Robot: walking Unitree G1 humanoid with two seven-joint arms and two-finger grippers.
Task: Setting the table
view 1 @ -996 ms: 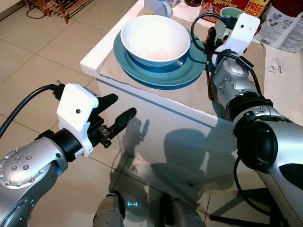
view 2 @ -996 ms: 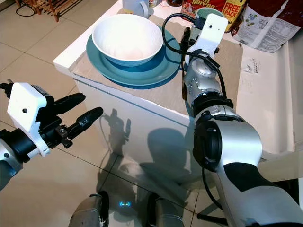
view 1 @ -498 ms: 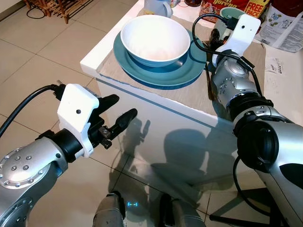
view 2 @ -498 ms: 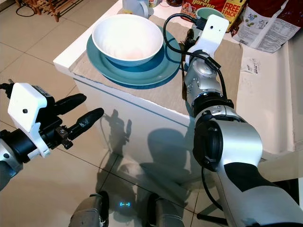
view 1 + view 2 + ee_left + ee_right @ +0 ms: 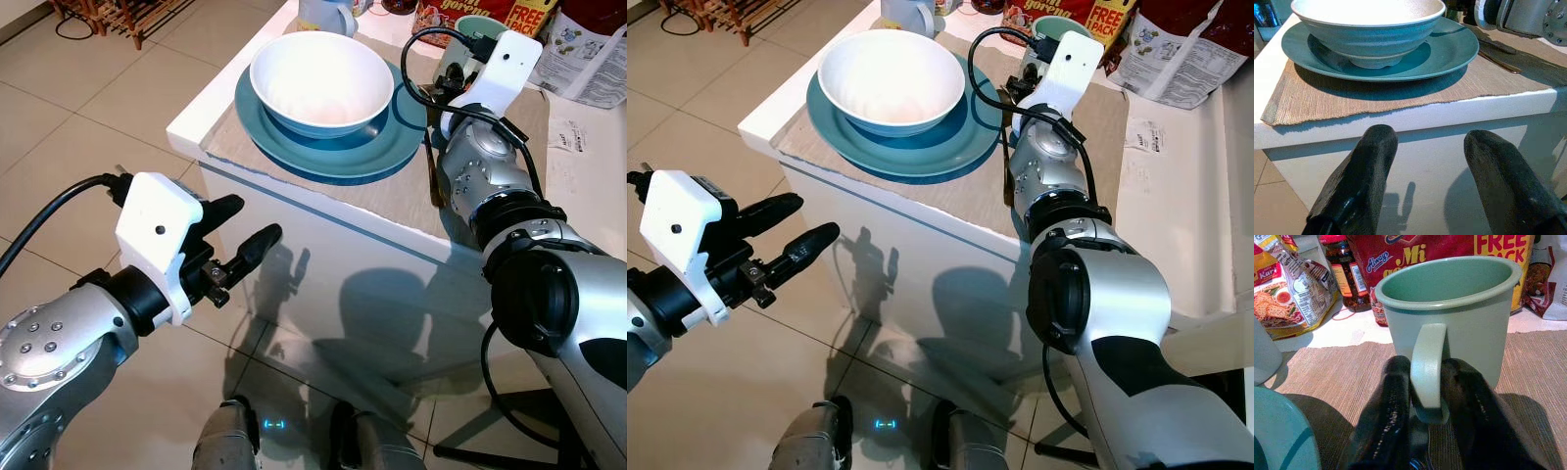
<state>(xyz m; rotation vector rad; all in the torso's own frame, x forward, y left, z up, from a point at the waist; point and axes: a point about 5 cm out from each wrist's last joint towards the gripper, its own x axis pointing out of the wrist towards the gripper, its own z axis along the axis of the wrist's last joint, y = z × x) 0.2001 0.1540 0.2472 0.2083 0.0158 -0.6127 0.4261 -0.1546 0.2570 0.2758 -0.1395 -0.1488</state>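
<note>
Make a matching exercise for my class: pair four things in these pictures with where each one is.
1. white bowl
2. green mug
3. left end effector
4. teal plate

a. on the woven placemat
b. handle pinched by the right end effector
c. on the teal plate
d. open, in front of the table

Pairs: 1-c, 2-b, 3-d, 4-a

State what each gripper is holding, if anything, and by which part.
The right gripper is closed on the handle of the green mug, one finger on each side. The left gripper is open in front of the table, holding nothing.
</note>
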